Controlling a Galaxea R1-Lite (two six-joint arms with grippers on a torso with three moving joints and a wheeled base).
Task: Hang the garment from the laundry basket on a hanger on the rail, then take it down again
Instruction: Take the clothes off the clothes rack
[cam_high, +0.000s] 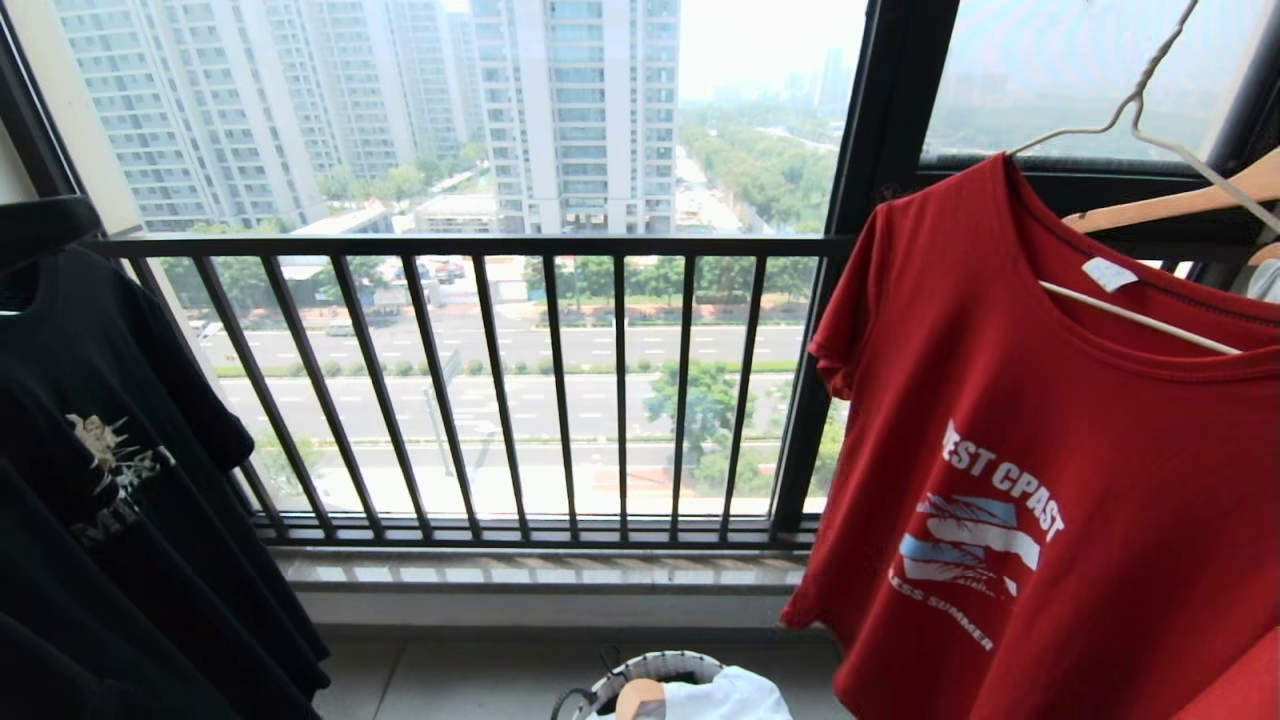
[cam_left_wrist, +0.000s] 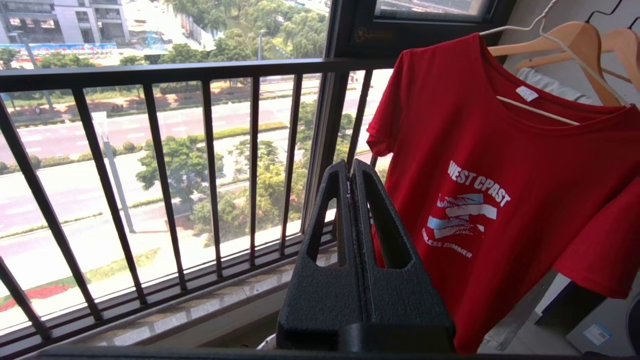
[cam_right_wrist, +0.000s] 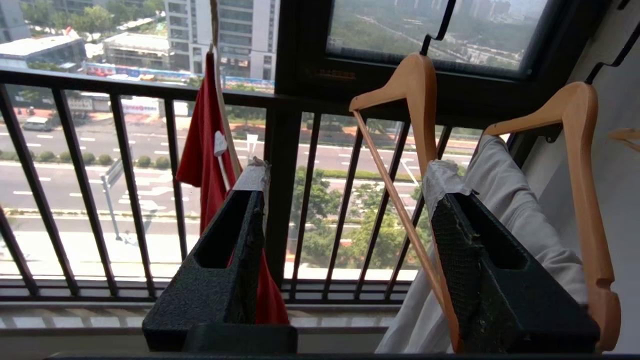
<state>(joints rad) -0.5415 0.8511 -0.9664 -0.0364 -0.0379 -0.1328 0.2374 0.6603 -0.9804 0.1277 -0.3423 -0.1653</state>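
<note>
Since the shirt hangs on the white hanger by the window, I judge taking it down comes next. My right gripper has its fingers open and empty; the left gripper is closed on nothing. I must grab the hanger.

Floor: pale tiled floor below the window, running up to a low light step under the black railing.
On the floor: the laundry basket, round, white-rimmed, thin black handles, at the near edge of the head view.
In the basket: white cloth and a light wooden piece showing above the rim.
Sill: glossy stone ledge, bare, at the foot of the railing.
</note>
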